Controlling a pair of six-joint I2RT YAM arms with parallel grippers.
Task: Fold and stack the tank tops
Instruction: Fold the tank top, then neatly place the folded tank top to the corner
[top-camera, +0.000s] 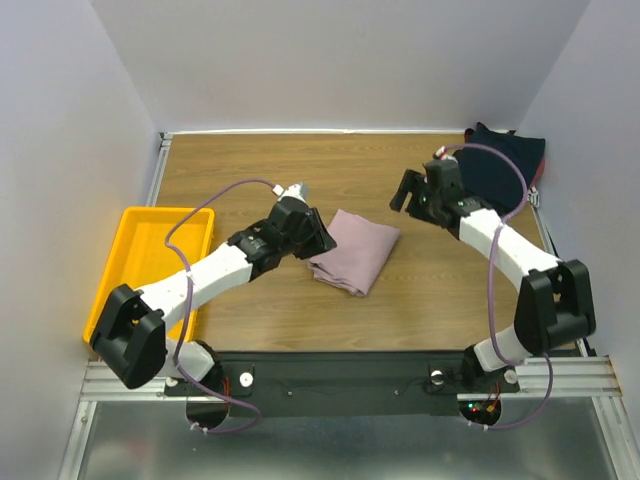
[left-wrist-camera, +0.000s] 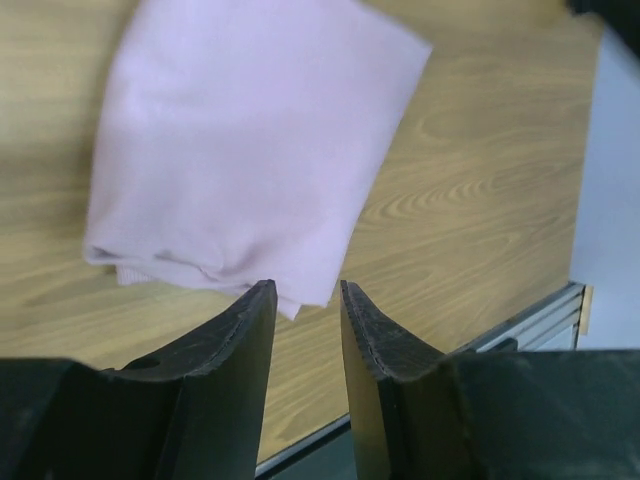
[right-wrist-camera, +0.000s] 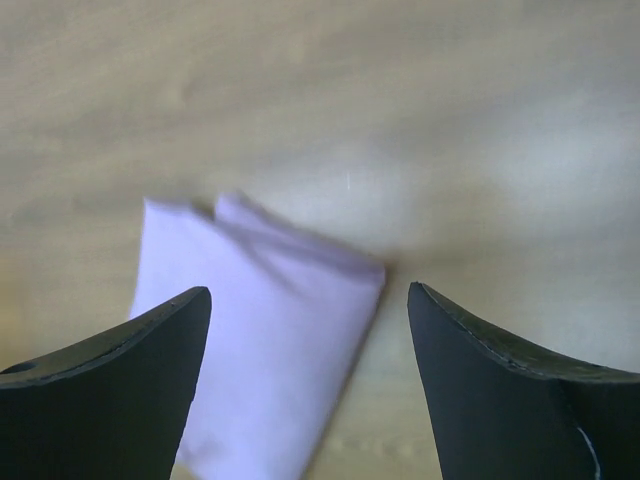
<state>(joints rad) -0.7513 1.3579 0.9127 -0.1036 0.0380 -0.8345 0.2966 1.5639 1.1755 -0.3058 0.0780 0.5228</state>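
pink top (top-camera: 352, 250): folded into a small packet, lying mid-table, sits a bit skewed.
navy tops (top-camera: 505, 160): flat folded stack, well apart from the pink top, off to its far right at the back corner. Looks folded afaict.
L gripper (left-wrist-camera: 305, 290): jaws apart w/ only a narrow gap, nothing in them, tips just beside the pink top's left corner.
R gripper (top-camera: 408, 190): jaws wide apart, empty, hovering up and to the right of the pink top.
yellow tray (top-camera: 150, 250): well left of the pink top, not your target.
risk 1: L tips are v close to that corner. Swing the arm away low and you prob snag the edge and drag the fold open.
risk 2: layers on that corner look stepped, not flush, so even a light bump could spill the packet.
risk 3: navy pile is a folded stack, can't tell how many pieces. Grab blind w/ R and you might lift two, or just a strap.
risk 4: pink top being skewed = next one lands off-centre and the stack slumps, imo.
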